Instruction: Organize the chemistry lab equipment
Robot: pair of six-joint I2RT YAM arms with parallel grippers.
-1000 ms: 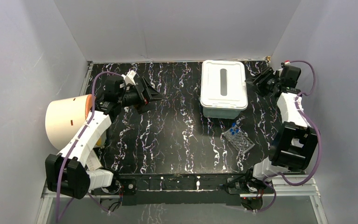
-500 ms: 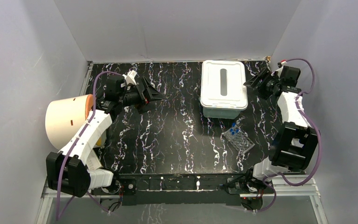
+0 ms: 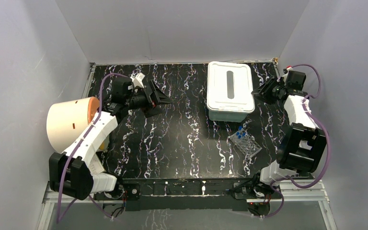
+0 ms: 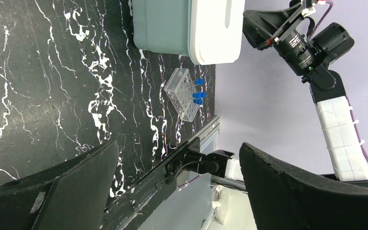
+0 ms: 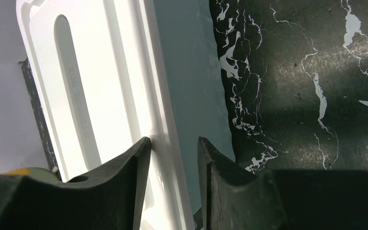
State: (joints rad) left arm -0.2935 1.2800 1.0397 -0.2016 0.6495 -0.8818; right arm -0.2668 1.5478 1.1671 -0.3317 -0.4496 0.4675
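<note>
Chemistry lab equipment (image 4: 184,95) in view: one clear tube rack (image 3: 246,145) holding tiny blue-capped clear tubes (image 3: 240,132), standing on the worktop (image 3: 182,134) just in front of the white bin's (image 3: 218,88) near right corner, outside it. Far left: large cream cylinder (image 3: 69,125) on its side, not part of the job. Left tool (image 3: 162,103) hovers over bare worktop, jaws spread wide, nothing in them. Centre-right: the bin has its lid on. Right tool (image 5: 172,140) sits at the lid's right edge, jaws partly closed with the rim between them; whether they actually pinch it, cannot tell. Judgement: rack not yet stowed, and the lid likely has to come off first. Not visible in any view: squeeze bottle, rubber tubing, metal tool. The bin's contents are hidden under the opaque lid, so their status is unknown. Tube count too small to read.
</note>
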